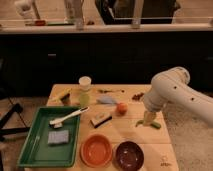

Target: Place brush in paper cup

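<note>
- Long slim white-handled brush [70, 118] lies across the far right rim of the green plastic tray [31, 150], left on the wooden desk [145, 145].
- Small white paper cup [85, 82] stands farther back.
- Tool [148, 120] is over the desk's right side.

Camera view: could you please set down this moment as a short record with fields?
brush: lying slanted, bristle head in the green tray, handle out over its right rim
paper cup: upright at the back of the table, behind the pale green cup
gripper: high over the table's right side, far from the brush
task state: brush not yet in the paper cup
nearby: orange fruit, scrubber, orange bowl, dark bowl
</note>
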Tool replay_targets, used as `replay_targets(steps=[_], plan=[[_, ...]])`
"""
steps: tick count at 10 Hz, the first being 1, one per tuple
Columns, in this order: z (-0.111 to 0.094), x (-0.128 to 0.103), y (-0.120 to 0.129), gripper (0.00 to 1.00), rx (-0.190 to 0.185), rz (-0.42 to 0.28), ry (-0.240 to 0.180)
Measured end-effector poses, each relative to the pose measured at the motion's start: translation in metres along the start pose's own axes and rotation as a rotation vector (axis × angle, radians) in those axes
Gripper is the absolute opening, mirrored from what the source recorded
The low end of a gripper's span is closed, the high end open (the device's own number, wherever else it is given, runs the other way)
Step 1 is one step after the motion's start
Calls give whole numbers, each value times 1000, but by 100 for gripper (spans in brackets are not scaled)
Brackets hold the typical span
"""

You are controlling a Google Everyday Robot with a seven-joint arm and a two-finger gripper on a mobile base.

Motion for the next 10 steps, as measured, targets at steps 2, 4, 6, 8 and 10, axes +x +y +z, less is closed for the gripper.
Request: replay_targets(steps=[2,4,6,8,10], plan=[[6,-6,1,80,18,16,-33],[12,-31,-1,80,30,9,-89],[18,-64,-5,80,33,-12,-152],[25,-102,-9,80,28,-55,-206],[31,-135,-13,80,24,-99,-252]])
